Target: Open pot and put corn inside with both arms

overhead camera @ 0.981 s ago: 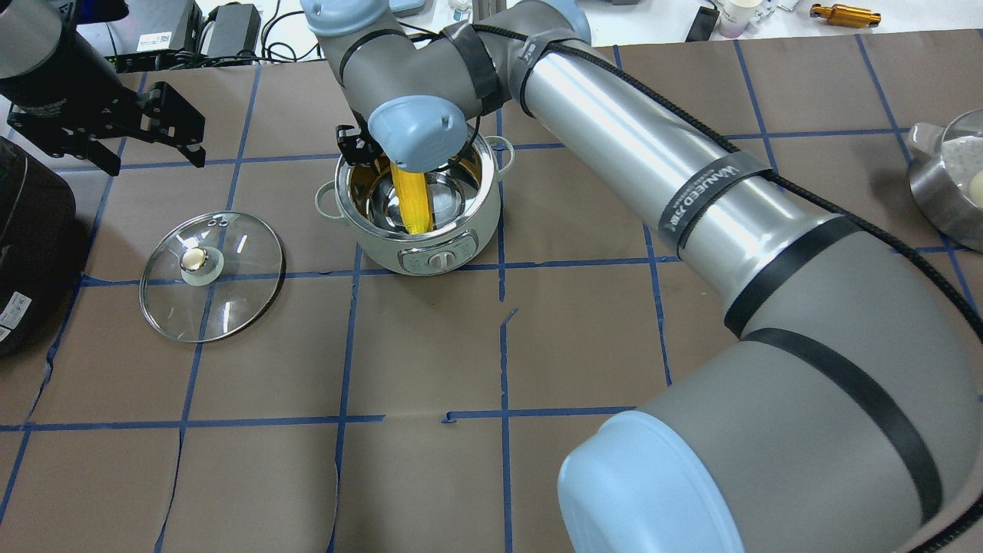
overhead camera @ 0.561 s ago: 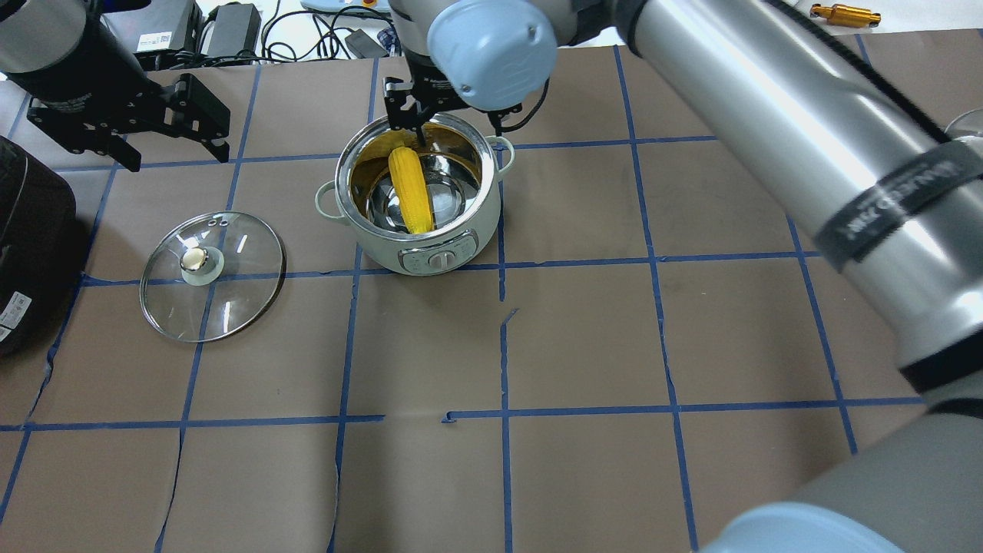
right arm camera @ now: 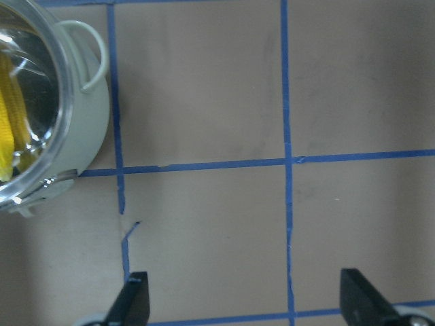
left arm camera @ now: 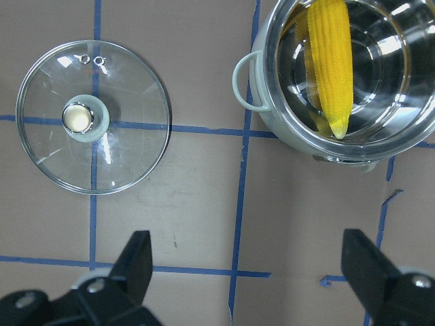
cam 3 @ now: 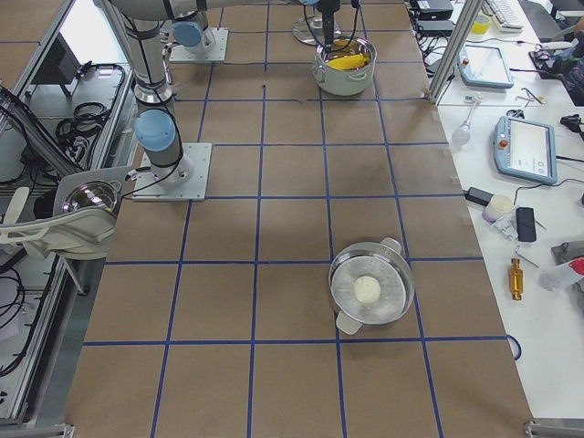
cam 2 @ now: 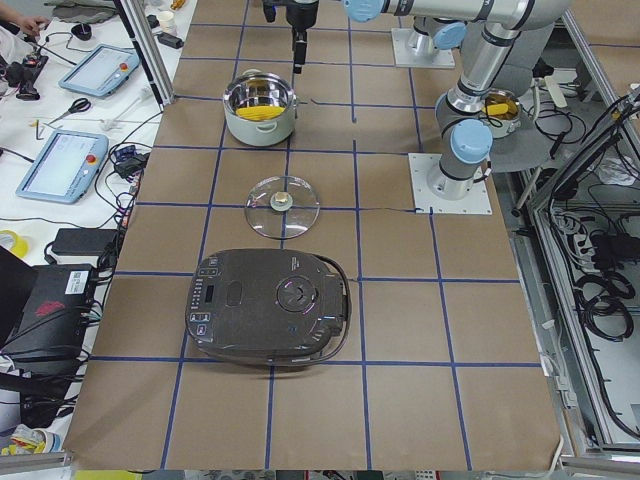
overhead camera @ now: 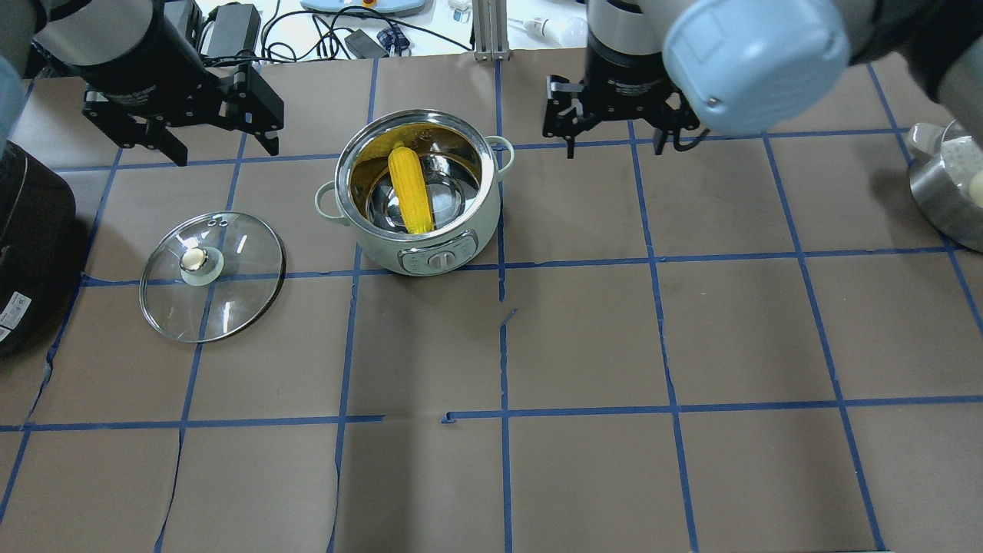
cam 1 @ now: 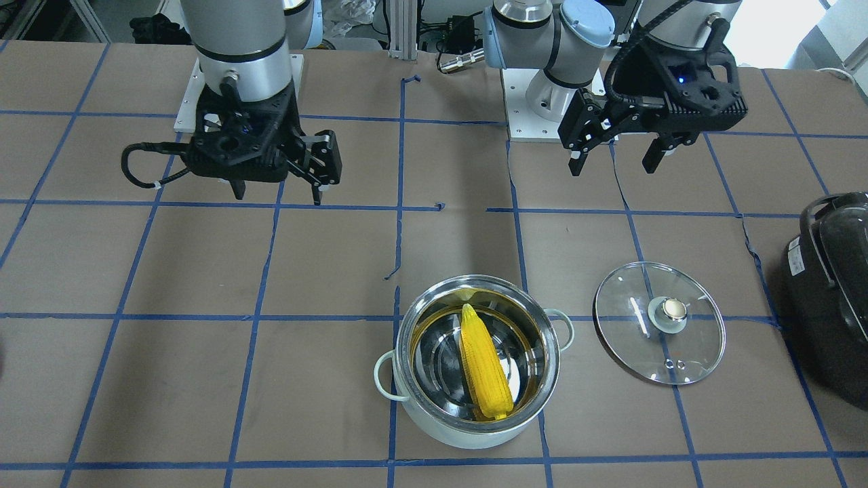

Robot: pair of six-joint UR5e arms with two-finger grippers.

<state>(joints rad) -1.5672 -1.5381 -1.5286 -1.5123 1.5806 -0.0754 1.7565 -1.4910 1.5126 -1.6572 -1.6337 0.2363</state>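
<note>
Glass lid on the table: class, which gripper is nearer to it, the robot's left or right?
Left. The left gripper hovers just beyond the lid; the right gripper hangs on the pot's other side, farther off.

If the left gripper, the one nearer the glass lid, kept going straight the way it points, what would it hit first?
Probably bare table. The left gripper points down at the gap between the lid and the pot, seemingly missing both.
</note>
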